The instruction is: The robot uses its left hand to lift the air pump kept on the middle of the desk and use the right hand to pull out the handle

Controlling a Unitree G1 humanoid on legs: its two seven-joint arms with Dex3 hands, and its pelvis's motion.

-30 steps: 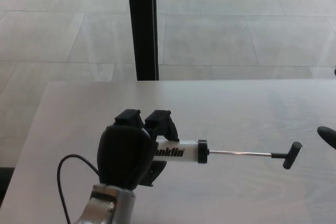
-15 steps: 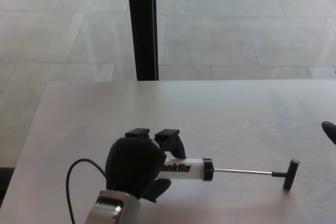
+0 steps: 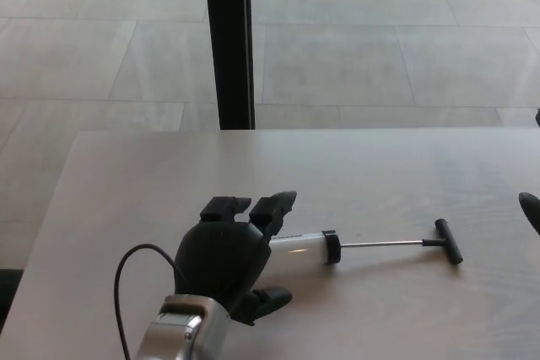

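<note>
The air pump (image 3: pixel 305 246) lies on the pale desk (image 3: pixel 380 174) near its middle. It has a white barrel, a black collar and a thin rod (image 3: pixel 380 244) drawn out to the right. The rod ends in a black T-handle (image 3: pixel 448 240) that lies flat. My left hand (image 3: pixel 226 259) sits over the barrel's left end and hides it. The hand is open, with its two fingers (image 3: pixel 274 205) lifted off the barrel and the thumb (image 3: pixel 268 298) spread toward me. Only a dark sliver of my right hand (image 3: pixel 531 210) shows at the right edge, well clear of the handle.
A black cable (image 3: pixel 126 280) loops from my left wrist over the desk's near left. Beyond the desk's far edge a black pillar (image 3: pixel 228 40) rises from a tiled floor.
The pump has come down onto the desk and its T-handle has turned from upright to lying flat. My left hand's fingers have opened off the barrel. The label no longer shows.
</note>
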